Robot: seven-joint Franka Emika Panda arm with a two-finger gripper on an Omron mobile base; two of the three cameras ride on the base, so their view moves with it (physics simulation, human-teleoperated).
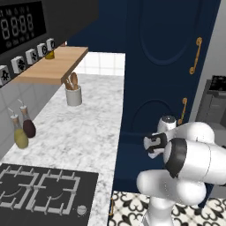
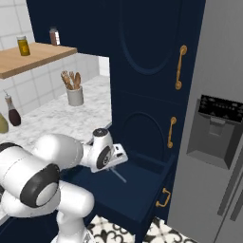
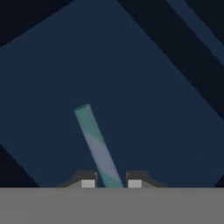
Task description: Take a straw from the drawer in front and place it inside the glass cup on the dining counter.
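Note:
A teal and pale grey striped straw [image 3: 96, 146] sticks out between my two finger tips, and my gripper [image 3: 111, 183] is shut on its lower end. In the right base view the straw [image 2: 119, 175] slants down from the gripper [image 2: 113, 166] above the open navy drawer [image 2: 142, 190]. The left base view has the gripper [image 1: 149, 148] over that same drawer [image 1: 128, 161], with the straw hidden by the hand. The glass cup and the dining counter are out of view.
Left of the drawer runs a marble worktop [image 1: 84, 132] with a black gas hob [image 1: 39, 190], two oil bottles [image 1: 24, 128] and a utensil pot [image 1: 73, 95]. Tall navy cabinet doors with gold handles [image 2: 179, 66] stand behind the drawer. A grey fridge [image 2: 213, 142] is on the right.

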